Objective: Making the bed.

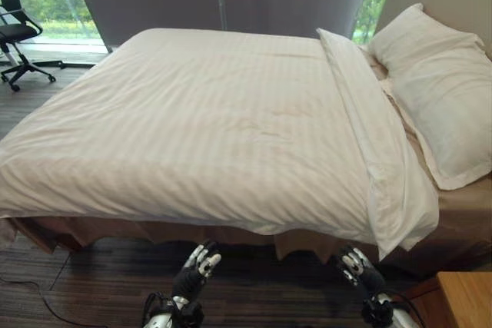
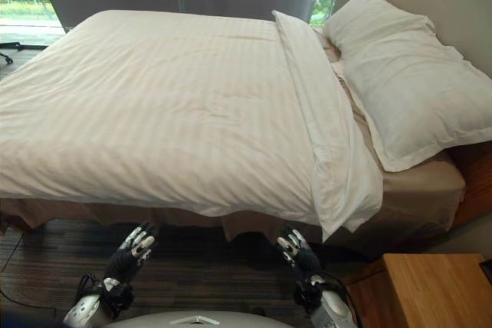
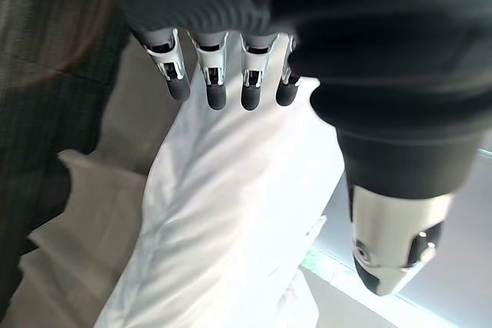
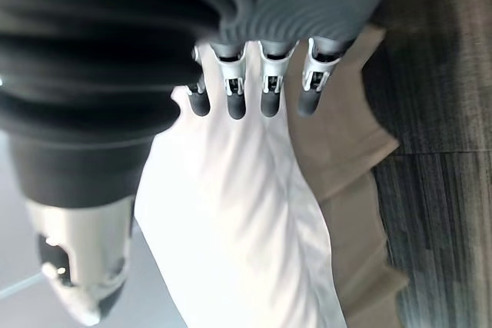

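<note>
My left hand [image 1: 201, 260] and right hand [image 1: 354, 264] hang low in front of me with fingers relaxed and holding nothing, just short of the near edge of the bed [image 1: 461, 213]. Beyond them the white striped duvet [image 1: 200, 120] lies spread nearly flat, its folded top edge running across to a corner that droops over the near side. Two pillows [image 1: 438, 90] sit at the head. I judge the spreading mostly done; next I would reach up and square that hanging corner.

Duvet [image 1: 200, 128] on bed; pillows [image 1: 442, 86] right
</note>
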Available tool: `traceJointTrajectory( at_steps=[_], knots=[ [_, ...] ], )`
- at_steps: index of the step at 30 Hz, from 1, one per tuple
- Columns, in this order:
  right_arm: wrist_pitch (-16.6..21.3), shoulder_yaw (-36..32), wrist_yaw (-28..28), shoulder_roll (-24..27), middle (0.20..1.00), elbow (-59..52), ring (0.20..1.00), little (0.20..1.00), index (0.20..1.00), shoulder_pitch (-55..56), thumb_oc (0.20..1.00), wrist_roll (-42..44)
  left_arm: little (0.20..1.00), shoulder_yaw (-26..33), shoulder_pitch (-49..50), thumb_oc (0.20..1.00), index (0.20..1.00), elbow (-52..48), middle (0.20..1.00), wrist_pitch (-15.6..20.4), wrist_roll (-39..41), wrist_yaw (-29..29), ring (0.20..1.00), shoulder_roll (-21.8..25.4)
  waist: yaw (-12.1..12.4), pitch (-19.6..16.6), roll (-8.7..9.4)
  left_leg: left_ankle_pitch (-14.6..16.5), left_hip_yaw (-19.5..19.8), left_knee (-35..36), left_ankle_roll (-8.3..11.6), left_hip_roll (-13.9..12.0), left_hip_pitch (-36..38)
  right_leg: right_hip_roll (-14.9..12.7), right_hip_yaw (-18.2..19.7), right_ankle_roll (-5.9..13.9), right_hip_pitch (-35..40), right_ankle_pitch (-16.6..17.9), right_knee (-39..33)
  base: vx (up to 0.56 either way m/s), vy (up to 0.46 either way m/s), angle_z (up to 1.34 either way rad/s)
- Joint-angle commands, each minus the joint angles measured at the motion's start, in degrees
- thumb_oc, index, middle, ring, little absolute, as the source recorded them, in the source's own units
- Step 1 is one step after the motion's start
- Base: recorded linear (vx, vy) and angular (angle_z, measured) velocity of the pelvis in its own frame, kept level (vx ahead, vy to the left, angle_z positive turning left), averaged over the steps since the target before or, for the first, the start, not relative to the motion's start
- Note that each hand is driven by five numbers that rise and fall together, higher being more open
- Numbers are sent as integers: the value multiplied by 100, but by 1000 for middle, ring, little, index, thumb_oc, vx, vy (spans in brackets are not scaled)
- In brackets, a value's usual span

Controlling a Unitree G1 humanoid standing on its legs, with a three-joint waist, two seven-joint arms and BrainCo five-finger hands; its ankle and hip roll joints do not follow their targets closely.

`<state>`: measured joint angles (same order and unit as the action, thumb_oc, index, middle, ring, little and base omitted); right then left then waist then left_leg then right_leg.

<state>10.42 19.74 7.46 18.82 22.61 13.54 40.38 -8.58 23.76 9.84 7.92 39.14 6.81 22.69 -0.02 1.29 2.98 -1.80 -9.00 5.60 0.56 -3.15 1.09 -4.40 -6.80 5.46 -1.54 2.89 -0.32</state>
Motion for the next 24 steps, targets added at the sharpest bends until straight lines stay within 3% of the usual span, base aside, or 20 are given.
traceJointTrajectory(
  at_steps=[1,2,3,5,8,10,11,12,13,14,16,17,18,21,24],
  knots=[
    [359,-36,50,217,1000,-574,1000,1000,1000,-307,1000,-322,1000,107,-547,1000,1000,-297,1000,473,-230,-68,1000,295,-1,625,-139,428,672,-512,-85,-62,137,174,739,479,-547,-170,1257,-87,-54,77],
    [468,-149,-114,270,1000,-616,1000,1000,1000,-388,1000,-466,1000,-97,-1019,1000,1000,-35,1000,539,-378,-190,1000,308,-78,540,-236,250,1353,-613,-56,35,-235,424,1430,329,-443,-547,1441,-136,-92,114],
    [511,-182,-156,244,1000,-613,1000,1000,1000,-417,1000,-439,1000,-134,-1172,1000,1000,60,1000,566,-397,-243,1000,251,-60,485,-256,174,1657,-639,-40,106,-390,461,1558,228,-286,-760,1426,-153,-74,209],
    [542,-145,-139,261,1000,-573,1000,1000,1000,-468,1000,-294,1000,-58,-1249,1000,1000,119,1000,662,-241,-306,1000,132,26,440,-238,-70,2071,-489,20,282,-603,449,1585,-30,56,-1054,834,-206,-118,304],
    [551,9,-60,452,1000,-564,1000,1000,1000,-710,1000,-312,1000,116,-1128,1000,1000,48,1000,789,-252,-387,1000,13,244,496,-327,-615,2435,-397,328,388,-1078,438,1328,-130,201,-928,266,-293,-143,164],
    [567,-30,-65,549,1000,-709,1000,1000,1000,-713,1000,-320,1000,176,-1068,1000,1000,26,1000,819,-171,-415,1000,-54,306,543,-349,-761,2496,-321,391,400,-1179,438,1207,-142,217,-915,191,-308,-82,124],
    [596,-143,-112,761,1000,-882,1000,1000,1000,-757,1000,-416,1000,139,-1020,1000,1000,38,1000,802,-49,-387,1000,-178,270,734,-303,-712,1784,-594,310,318,-1421,304,791,-144,152,-856,269,-556,-42,89],
    [625,-303,-227,774,1000,-848,1000,1000,1000,-738,1000,-418,1000,162,-960,1000,1000,188,1000,780,-116,-313,1000,-261,158,756,-159,-229,750,-1294,214,24,-1304,79,338,-129,3,-688,236,-662,-72,124],
    [641,-366,-270,707,1000,-826,1000,1000,1000,-691,1000,-328,1000,159,-913,1000,1000,244,1000,772,-45,-274,1000,-338,86,724,-106,-89,402,-1578,217,-140,-1145,-4,103,-134,-8,-584,142,-385,-43,155],
    [642,-366,-270,707,1000,-826,1000,1000,1000,-692,1000,-328,1000,160,-914,1000,1000,245,1000,772,-45,-273,1000,-338,79,718,-109,-94,410,-1584,217,-141,-1160,-1,96,-135,-12,-572,132,-278,-13,195],
    [621,-392,-330,480,1000,-743,1000,1000,1000,-641,1000,-111,1000,113,-923,1000,1000,302,1000,757,181,-285,1000,-442,-91,596,-91,128,-28,-1793,323,-554,-619,-161,-439,-110,22,-503,30,-195,48,123],
    [621,-392,-329,480,1000,-742,1000,1000,1000,-643,1000,-111,1000,114,-925,1000,1000,302,1000,757,181,-285,1000,-442,-98,591,-86,109,-23,-1776,322,-547,-625,-166,-446,-110,15,-493,24,-49,90,75],
    [601,-315,-327,421,1000,-690,1000,1000,1000,-665,1000,-116,1000,4,-1003,1000,1000,370,1000,768,174,-290,1000,-466,-140,519,-134,219,-74,-1400,385,-512,-305,-191,-607,-49,41,-535,92,-11,93,83],
    [525,-101,-319,412,1000,-653,1000,1000,1000,-755,1000,-489,1000,-150,-1124,1000,1000,430,1000,722,54,-284,1000,-467,-204,312,-278,179,-50,-263,306,-283,39,-210,-685,73,16,-439,184,0,219,67],
    [539,12,-344,377,1000,-803,1000,1000,1000,-849,1000,-680,1000,-315,-1289,1000,1000,289,1000,705,-36,-167,1000,-321,-213,189,-280,146,100,-62,227,-138,62,-326,-638,164,-46,-349,240,3,171,46]
  ],
)
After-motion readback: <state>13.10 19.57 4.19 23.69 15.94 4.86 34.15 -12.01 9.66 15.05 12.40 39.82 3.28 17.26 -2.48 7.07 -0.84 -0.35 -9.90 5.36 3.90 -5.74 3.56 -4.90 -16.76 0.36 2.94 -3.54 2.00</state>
